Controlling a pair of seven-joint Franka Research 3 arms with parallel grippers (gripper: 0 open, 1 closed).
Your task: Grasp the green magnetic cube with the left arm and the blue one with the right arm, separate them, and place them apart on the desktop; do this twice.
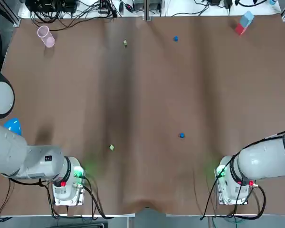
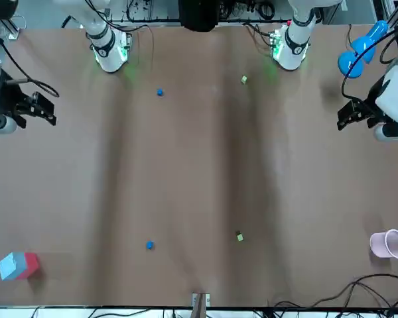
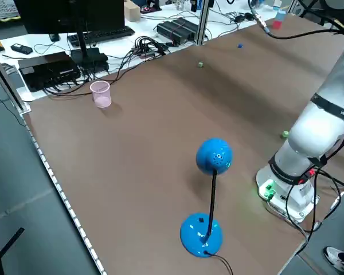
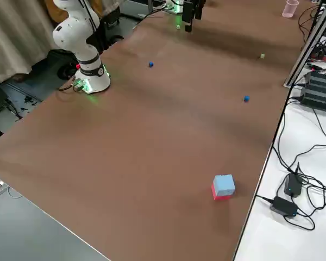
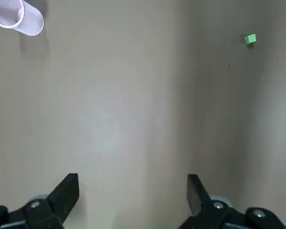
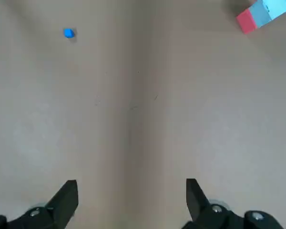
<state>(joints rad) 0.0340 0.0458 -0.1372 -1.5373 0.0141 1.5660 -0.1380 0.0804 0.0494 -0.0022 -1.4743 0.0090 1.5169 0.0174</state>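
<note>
Two green cubes and two blue cubes lie singly on the brown tabletop, none touching. One green cube (image 1: 111,147) and one blue cube (image 1: 181,135) sit nearer the arm bases. The other green cube (image 1: 125,43) and blue cube (image 1: 175,38) lie near the far edge. My left gripper (image 2: 355,112) hovers open over the table's left side; its wrist view shows the far green cube (image 5: 250,39) well ahead. My right gripper (image 2: 36,109) hovers open over the right side, with the far blue cube (image 6: 68,33) well ahead of it. Neither holds anything.
A pink cup (image 1: 45,36) stands upright at the far left corner. A red and blue block (image 1: 243,23) sits at the far right corner. A blue desk lamp (image 3: 209,200) stands at the left edge beside the left arm. Cables run along the far edge.
</note>
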